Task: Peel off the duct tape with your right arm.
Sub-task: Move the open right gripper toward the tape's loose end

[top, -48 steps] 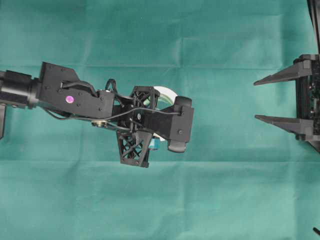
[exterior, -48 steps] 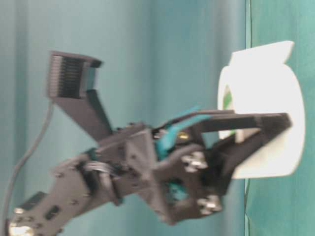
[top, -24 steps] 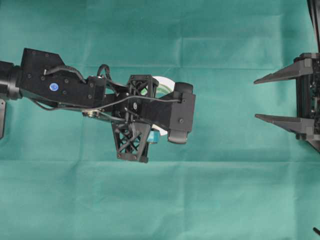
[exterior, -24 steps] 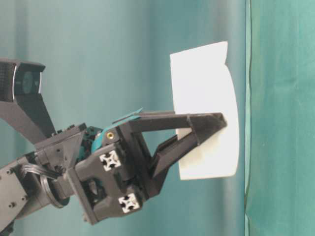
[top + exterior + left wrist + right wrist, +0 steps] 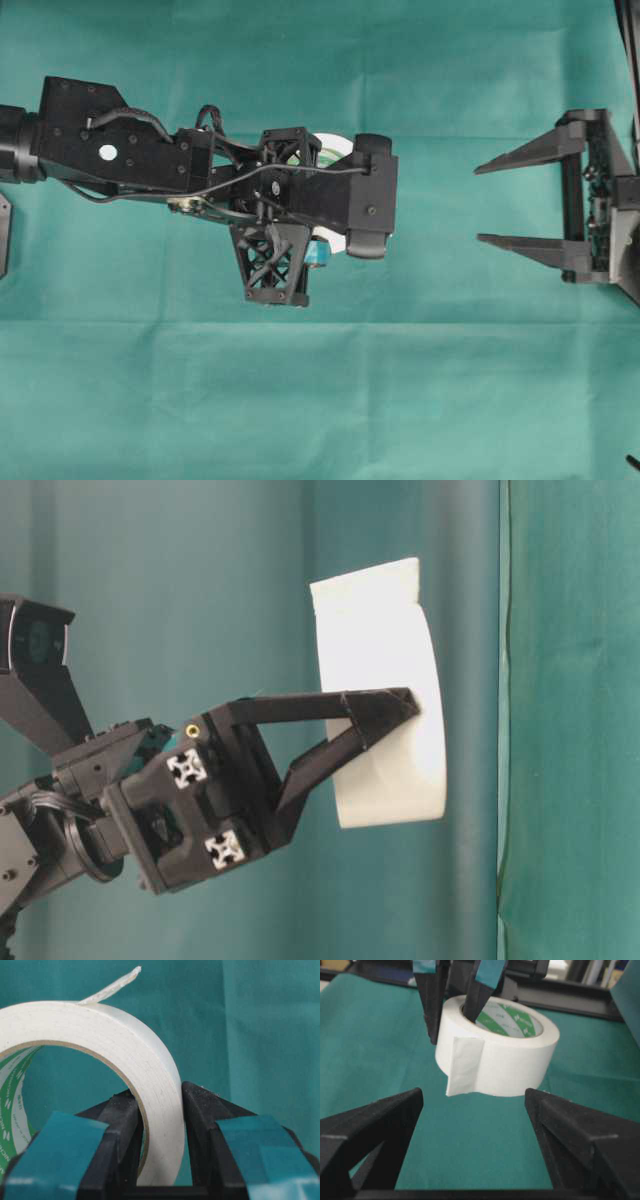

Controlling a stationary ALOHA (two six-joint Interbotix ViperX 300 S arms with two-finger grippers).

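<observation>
tape (image 5: 500,1060): matt white paper, green-printed card core | cloth (image 5: 450,400): green, creased | fingers (image 5: 370,1130): matt black plastic

You see a white duct tape (image 5: 497,1052) roll, its inner core (image 5: 507,1017) patterned green on white; black fingers (image 5: 432,995) with teal pads; plain green cloth (image 5: 320,400).

gap: bare green worktop (image 5: 440,300) lies between right end effector (image 5: 490,203) and the duct tape (image 5: 495,1055).
blocker: left end effector (image 5: 452,1007) clamps the roll's wall.
</observation>
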